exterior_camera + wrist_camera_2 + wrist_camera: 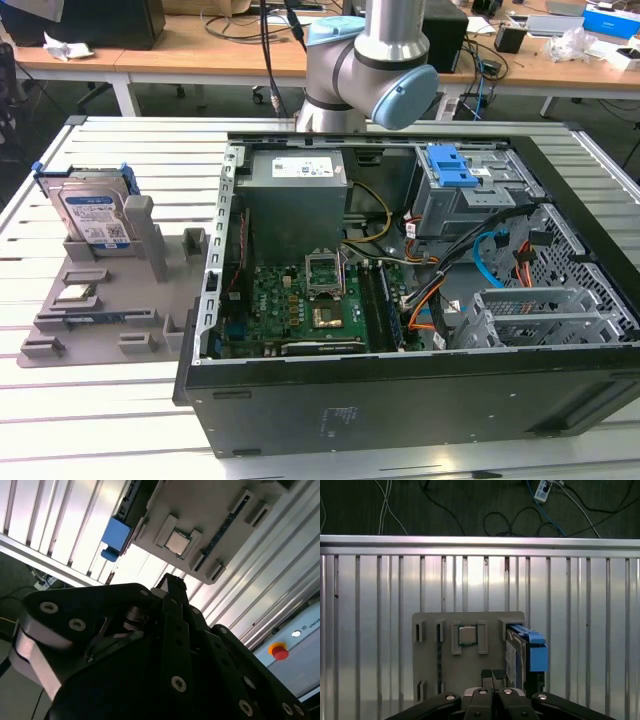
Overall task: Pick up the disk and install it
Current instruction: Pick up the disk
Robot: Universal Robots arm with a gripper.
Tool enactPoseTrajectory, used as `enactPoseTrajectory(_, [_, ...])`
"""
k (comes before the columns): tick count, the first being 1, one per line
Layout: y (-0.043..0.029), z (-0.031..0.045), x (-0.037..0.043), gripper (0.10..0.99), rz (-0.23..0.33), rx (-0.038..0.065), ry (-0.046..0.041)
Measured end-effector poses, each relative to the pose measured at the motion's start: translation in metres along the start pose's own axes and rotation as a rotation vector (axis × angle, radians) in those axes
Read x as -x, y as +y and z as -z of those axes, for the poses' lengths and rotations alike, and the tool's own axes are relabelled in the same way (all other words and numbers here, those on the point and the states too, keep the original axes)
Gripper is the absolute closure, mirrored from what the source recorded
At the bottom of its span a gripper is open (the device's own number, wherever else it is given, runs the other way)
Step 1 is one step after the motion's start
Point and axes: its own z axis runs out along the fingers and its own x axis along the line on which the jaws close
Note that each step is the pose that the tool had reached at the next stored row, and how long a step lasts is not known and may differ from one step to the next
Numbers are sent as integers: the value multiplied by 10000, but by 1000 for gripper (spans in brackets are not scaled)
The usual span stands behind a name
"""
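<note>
The disk point(92, 222) is a silver drive with a white and blue label in a blue bracket. It stands upright on edge in a slot of the grey fixture point(110, 290) at the exterior view's left. In the first wrist view the disk point(519, 655) and its blue bracket point(536, 652) lie well below my gripper point(492, 674), a little to one side of it. The gripper's fingers are shut together on nothing. In the second wrist view the gripper point(170, 582) hangs over the fixture point(215, 510), with the blue bracket point(117, 534) off to the side.
A small square silver chip point(77, 293) sits in the fixture beside the disk, also in both wrist views point(467, 635) point(177, 541). The open computer case point(400, 400) fills the exterior view's right, with power supply point(295, 200), motherboard point(300, 300) and drive cage point(540, 315). The arm point(375, 60) rises behind it.
</note>
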Motion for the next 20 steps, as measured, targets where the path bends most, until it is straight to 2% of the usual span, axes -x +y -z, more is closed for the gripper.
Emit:
enactPoseTrajectory(2, [0, 0, 0, 980, 225, 6, 4])
enactPoseTrajectory(7, [-3, 0, 0, 980, 1185, 27, 22])
enactPoseTrajectory(10, [-4, 0, 0, 980, 1510, 34, 28])
enactPoseTrajectory(14, [-4, 0, 0, 980, 1526, 36, 29])
enactPoseTrajectory(16, [-5, 0, 0, 980, 992, 23, 20])
enactPoseTrajectory(20, [-5, 0, 0, 980, 343, 9, 11])
